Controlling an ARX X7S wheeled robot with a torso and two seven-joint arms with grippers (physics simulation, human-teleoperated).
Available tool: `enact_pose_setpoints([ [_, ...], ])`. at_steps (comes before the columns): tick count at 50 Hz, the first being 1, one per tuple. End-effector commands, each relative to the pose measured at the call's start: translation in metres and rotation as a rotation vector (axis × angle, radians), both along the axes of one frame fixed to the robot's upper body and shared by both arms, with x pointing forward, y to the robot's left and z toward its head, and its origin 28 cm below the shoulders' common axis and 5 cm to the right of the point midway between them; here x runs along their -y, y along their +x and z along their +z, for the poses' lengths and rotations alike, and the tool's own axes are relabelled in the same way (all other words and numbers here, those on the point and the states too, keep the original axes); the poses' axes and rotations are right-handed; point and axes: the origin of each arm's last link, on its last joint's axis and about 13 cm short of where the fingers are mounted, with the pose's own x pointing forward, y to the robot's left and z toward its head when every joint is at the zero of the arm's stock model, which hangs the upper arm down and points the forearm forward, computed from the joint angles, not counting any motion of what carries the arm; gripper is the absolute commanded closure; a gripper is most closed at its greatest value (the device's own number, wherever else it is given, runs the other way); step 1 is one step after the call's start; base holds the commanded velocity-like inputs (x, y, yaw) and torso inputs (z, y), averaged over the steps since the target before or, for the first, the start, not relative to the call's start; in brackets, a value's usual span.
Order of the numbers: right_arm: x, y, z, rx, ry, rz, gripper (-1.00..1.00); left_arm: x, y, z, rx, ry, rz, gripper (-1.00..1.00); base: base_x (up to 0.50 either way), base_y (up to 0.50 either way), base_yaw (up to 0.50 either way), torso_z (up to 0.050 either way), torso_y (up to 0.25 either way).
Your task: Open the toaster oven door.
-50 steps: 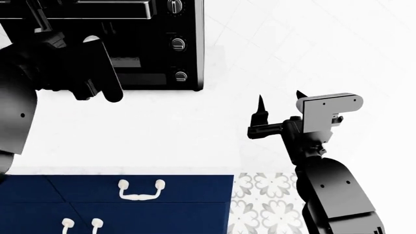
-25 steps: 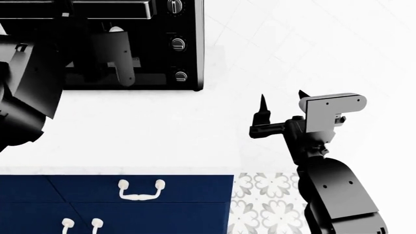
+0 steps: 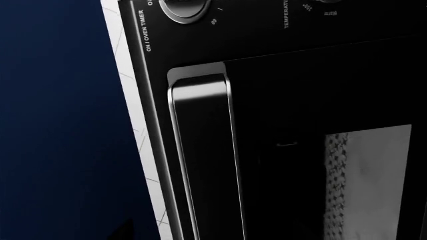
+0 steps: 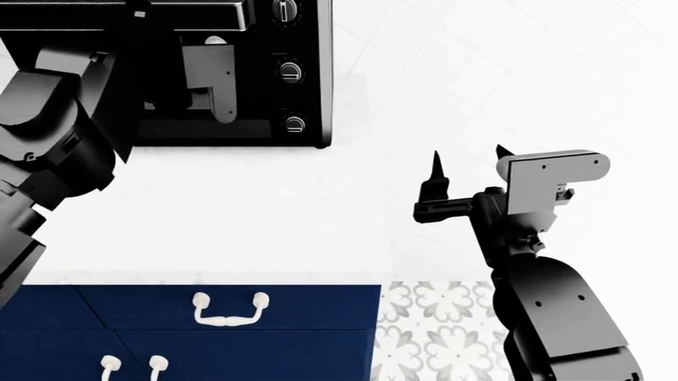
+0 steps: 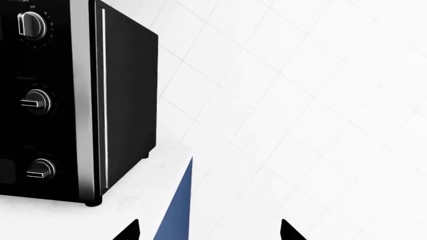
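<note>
The toaster oven (image 4: 265,95) is a glossy black box at the back left of the white counter, with three round knobs (image 4: 291,71) down its right side. It also shows in the right wrist view (image 5: 80,100). The door (image 3: 293,100) fills the left wrist view, with its silver-edged bar handle (image 3: 203,150) and dark glass window (image 3: 370,180). It looks shut. My left gripper (image 3: 207,235) is close in front of the handle. One fingertip (image 3: 125,229) shows faintly beside the handle; the other is lost against the black door. The left wrist (image 4: 206,75) hangs before the door. My right gripper (image 4: 468,163) is open and empty beyond the counter's right end.
Navy drawer fronts (image 4: 190,325) with white handles (image 4: 228,309) run below the counter's front edge. Patterned floor tiles (image 4: 434,325) show to their right. White counter (image 4: 477,79) stretches right of the oven. The counter's blue edge (image 5: 177,200) shows between the right fingertips.
My left arm has swung up and to the right, bringing its wrist in front of the oven door near the handle. My right arm has drifted slightly right.
</note>
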Motion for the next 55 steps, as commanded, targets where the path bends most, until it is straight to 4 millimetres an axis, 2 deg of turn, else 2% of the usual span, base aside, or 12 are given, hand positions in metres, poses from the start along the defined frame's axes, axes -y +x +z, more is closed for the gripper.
enact_pose_setpoints([
  [1,0.001,0.0,0.003,0.003,-0.003,-0.008,-1.0,0.002,0.015,-0.001,0.003,0.013,0.03,-1.0,0.0,0.0,0.0,0.0,0.0],
  [18,0.005,-0.004,0.009,0.009,-0.01,-0.027,-1.0,0.003,0.034,-0.008,0.003,0.029,0.084,-1.0,0.0,0.0,0.0,0.0,0.0],
  [33,0.008,-0.006,0.007,0.007,-0.006,-0.04,-1.0,0.005,0.036,-0.014,0.003,0.042,0.104,-1.0,0.0,0.0,0.0,0.0,0.0],
  [34,0.009,-0.006,0.006,0.007,-0.005,-0.04,-1.0,0.004,0.036,-0.014,0.004,0.043,0.105,1.0,0.0,0.0,0.0,0.0,0.0],
  [51,0.008,-0.007,0.006,0.008,0.002,-0.038,-1.0,0.003,0.037,-0.02,-0.004,0.062,0.068,1.0,0.0,0.0,0.0,0.0,0.0],
  [55,0.008,-0.006,0.004,0.007,0.006,-0.035,-1.0,0.004,0.031,-0.023,-0.012,0.083,0.028,1.0,0.0,0.0,0.0,0.0,0.0],
])
